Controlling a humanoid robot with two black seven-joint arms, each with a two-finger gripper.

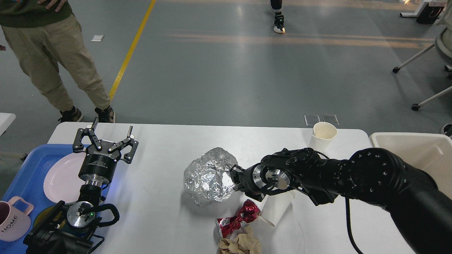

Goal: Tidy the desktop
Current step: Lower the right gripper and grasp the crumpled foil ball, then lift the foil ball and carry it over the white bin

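Spanning nearly the whole lower half of your head view, the desktop (169, 211) is a white tabletop with rounded corners, and both of your arms reach out over it. Your right arm comes in from the lower right as a thick black limb, and the right gripper (233, 178) at its far end presses into the right side of a crumpled ball of aluminium foil (208, 176) near the middle of the desktop; its fingers are buried against the foil and dark, so you cannot tell how far they are spread or whether they have a hold. Off the right edge of the desktop sits a deep beige bin (423, 148), and at the left edge a blue tray (31, 165) carries a pale pink plate (60, 180) and a pink mug (12, 220) marked HOME. Your left gripper (112, 131) is held level, pointing forward, above the near left part of the desktop, beside the tray, its two fingers spread wide with nothing between them. A white paper cup (323, 135) stands upright near the far right corner; a second paper cup (277, 208) lies tipped over just under your right wrist. Beside it lie a crushed red can (236, 218) and a wad of brown paper (240, 243) at the near edge.
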